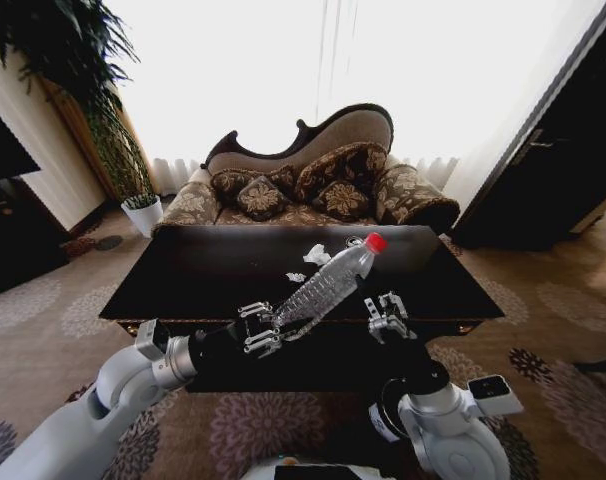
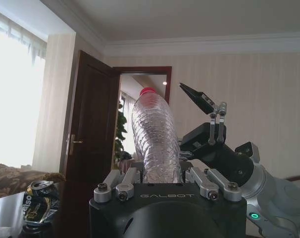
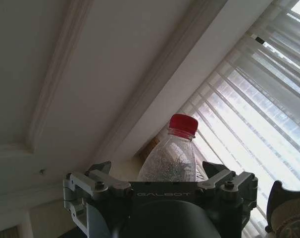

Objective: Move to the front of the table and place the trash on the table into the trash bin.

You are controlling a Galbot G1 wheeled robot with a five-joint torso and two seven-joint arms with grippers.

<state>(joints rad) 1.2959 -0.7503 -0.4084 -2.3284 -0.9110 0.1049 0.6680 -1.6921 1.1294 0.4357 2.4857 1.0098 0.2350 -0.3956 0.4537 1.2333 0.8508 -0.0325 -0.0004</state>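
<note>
Bottle [image 1: 328, 285] w/ red cap, head view: I hold it by its base in the left gripper [image 1: 264, 329], neck slanting to 2 o'clock above the table [image 1: 183, 285], lifted clear, I judge, for the bin. Paper wads [image 1: 316, 254] lie beyond at 12. Right gripper [image 1: 388, 314] hovers beside, jaws apart, holding nothing.
Left wrist view: fingers [image 2: 124, 182] pinch the bottle's base; can [image 2: 39, 202] sits at 9 o'clock on the tabletop.
Right wrist view: bottle rises past the spread fingers [image 3: 228, 181]; contact unclear.

The left gripper [image 1: 266, 327] clamps the base of a clear plastic bottle [image 1: 328, 285], red cap tilted far-right over the dark table [image 1: 183, 280], beside the raised right gripper [image 1: 388, 314].
</note>
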